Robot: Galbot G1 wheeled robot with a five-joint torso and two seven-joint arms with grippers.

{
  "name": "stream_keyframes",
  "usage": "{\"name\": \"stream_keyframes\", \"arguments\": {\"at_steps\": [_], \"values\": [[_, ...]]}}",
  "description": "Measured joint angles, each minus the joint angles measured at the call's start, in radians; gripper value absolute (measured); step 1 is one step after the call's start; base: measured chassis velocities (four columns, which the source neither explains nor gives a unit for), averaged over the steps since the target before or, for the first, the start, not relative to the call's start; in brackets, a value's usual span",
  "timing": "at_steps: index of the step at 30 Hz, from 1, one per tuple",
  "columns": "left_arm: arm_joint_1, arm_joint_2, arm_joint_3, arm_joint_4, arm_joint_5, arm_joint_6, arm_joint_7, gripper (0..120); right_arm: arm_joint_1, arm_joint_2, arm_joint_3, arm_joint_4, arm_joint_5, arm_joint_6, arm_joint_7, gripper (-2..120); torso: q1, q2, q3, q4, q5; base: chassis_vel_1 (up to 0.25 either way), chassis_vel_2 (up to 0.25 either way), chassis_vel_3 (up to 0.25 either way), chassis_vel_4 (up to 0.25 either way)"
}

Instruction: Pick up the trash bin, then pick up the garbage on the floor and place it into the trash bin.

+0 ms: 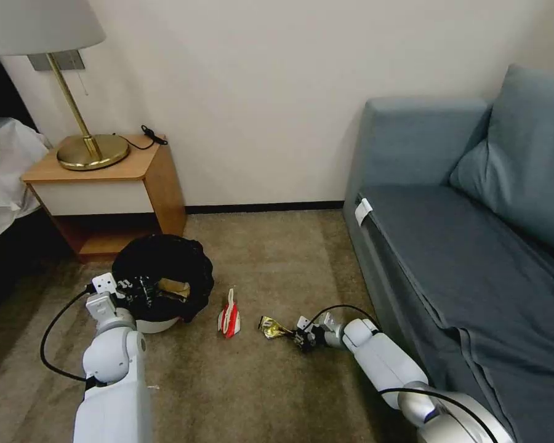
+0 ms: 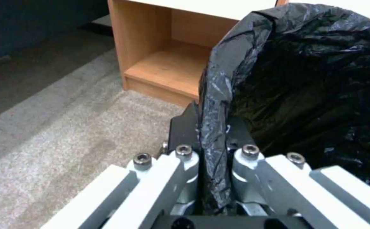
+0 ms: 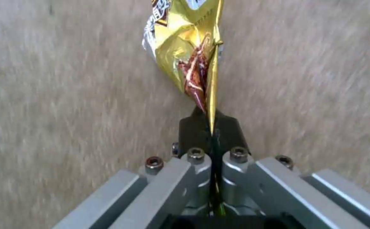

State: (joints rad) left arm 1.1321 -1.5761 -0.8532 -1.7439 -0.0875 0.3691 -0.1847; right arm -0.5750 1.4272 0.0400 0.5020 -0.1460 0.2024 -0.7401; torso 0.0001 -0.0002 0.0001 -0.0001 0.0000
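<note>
Two grips hold at once: the left gripper [image 2: 212, 152] is clamped on the rim of the small round white trash bin with glossy black liner [image 1: 163, 283], and the right gripper [image 1: 303, 338] pinches the crinkled gold snack wrapper [image 1: 272, 328] just beyond the red-and-white packet [image 1: 229, 317] beside the bin. Judged step: carrying litter; next the wrapper needs lifting over the bin's mouth.

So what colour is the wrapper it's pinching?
Shiny gold with dark red print; the snack wrapper shows best in the right wrist view.
</note>
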Motion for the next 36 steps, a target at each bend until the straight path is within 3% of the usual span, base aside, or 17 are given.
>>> {"name": "stream_keyframes", "arguments": {"at_steps": [12, 26, 36], "values": [[-0.009, -0.002, 0.005, 0.012, 0.000, -0.002, 0.000, 4, -0.017, -0.018, -0.021, 0.136, 0.182, 0.021, 0.038, 0, 0.000, 0.000, 0.000, 0.0000, 0.0000, 0.000, 0.000, 0.000, 0.000], [-0.031, -0.003, 0.016, 0.030, 0.002, -0.002, 0.000, 4, 0.034, 0.023, -0.135, 0.259, 0.340, 0.123, 0.383, 0, 0.000, 0.000, 0.000, 0.0001, -0.0002, 0.000, 0.000, 0.000, 0.000], [-0.047, -0.011, 0.030, 0.034, 0.013, -0.001, 0.000, 4, 0.085, 0.045, -0.271, 0.460, 0.400, 0.092, 0.525, 0, 0.000, 0.000, 0.000, 0.0001, -0.0001, 0.000, 0.000, 0.000, 0.000]]}}
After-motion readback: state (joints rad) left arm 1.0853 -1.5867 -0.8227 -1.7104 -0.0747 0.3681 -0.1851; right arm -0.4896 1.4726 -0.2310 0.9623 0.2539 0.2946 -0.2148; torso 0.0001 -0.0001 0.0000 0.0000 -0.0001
